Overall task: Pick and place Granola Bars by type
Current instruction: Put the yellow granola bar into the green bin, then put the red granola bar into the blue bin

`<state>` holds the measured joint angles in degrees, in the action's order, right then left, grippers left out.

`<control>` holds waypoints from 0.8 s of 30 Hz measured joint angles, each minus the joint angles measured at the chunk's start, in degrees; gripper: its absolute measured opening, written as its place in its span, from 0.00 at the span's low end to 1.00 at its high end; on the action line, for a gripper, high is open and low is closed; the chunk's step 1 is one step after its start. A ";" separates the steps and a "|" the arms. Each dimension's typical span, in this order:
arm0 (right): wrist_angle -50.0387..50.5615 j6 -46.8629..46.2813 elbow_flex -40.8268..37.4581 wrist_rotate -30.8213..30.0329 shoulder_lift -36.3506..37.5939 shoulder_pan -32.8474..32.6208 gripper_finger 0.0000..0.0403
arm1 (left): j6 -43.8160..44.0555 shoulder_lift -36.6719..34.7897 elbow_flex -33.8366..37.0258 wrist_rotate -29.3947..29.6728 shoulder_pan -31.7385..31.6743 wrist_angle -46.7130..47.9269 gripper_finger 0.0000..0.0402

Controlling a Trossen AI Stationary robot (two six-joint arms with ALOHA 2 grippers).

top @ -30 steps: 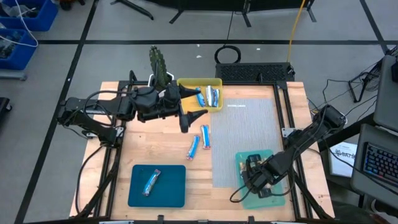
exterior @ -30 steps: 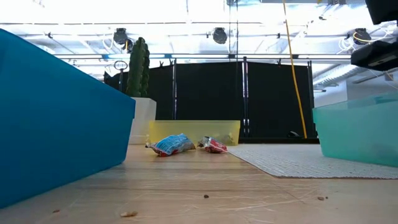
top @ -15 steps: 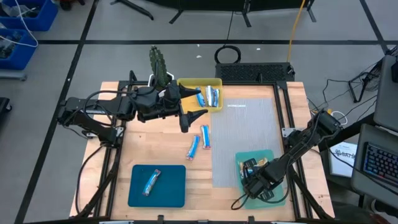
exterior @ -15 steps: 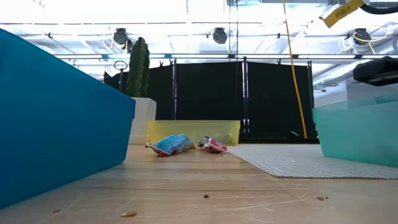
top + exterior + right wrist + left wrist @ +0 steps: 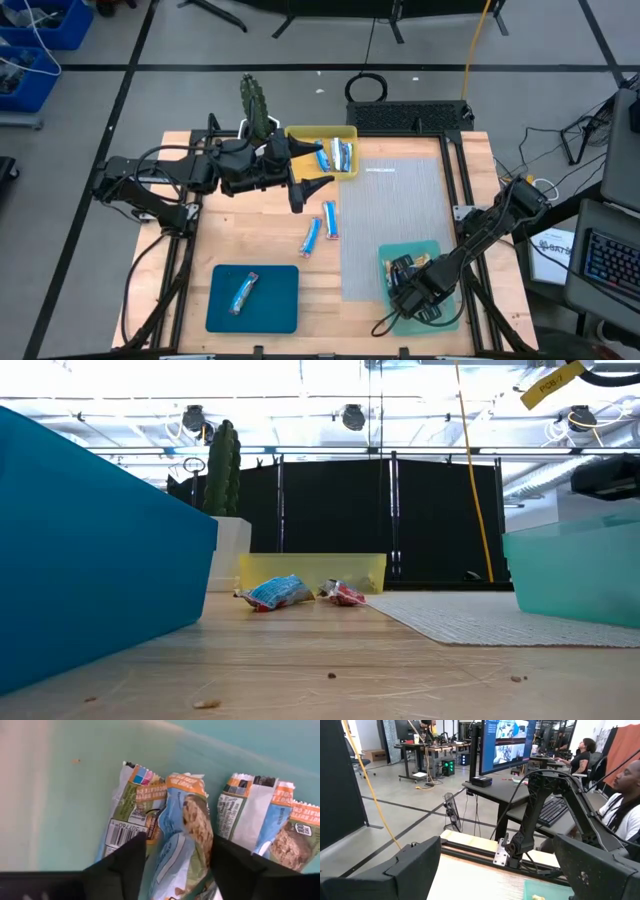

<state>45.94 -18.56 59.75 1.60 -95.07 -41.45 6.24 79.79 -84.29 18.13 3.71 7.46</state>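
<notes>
Now my right gripper (image 5: 172,862) straddles a bar (image 5: 182,840), jaws spread, in the light teal tray (image 5: 445,318); two bars (image 5: 320,228) await sorting.

Your right gripper (image 5: 412,292) reaches down at the near right of the table, its arm folded back from the right edge, fingers (image 5: 116,869) spread apart. Your left gripper (image 5: 305,186) hovers at the far left, arm stretched level across, jaws wide open.
</notes>
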 joint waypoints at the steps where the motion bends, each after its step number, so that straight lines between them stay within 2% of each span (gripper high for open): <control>1: 0.14 -0.11 0.00 0.05 0.00 0.12 0.50 | 0.00 0.00 0.00 0.00 0.00 0.00 0.97; 10: 0.88 -1.64 0.02 0.21 4.82 1.01 0.60 | 0.00 0.00 0.00 0.00 0.00 0.02 0.97; 18: 0.47 -4.12 2.14 9.29 13.94 3.38 0.60 | 0.00 0.00 0.00 -0.02 -0.13 0.02 0.97; 24: -6.80 -8.44 2.95 9.06 23.42 4.71 0.60 | 0.00 0.00 0.00 -0.04 -0.29 0.04 0.97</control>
<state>39.14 -27.00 62.70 10.66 -71.64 -36.74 6.24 79.79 -84.29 18.09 3.42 7.50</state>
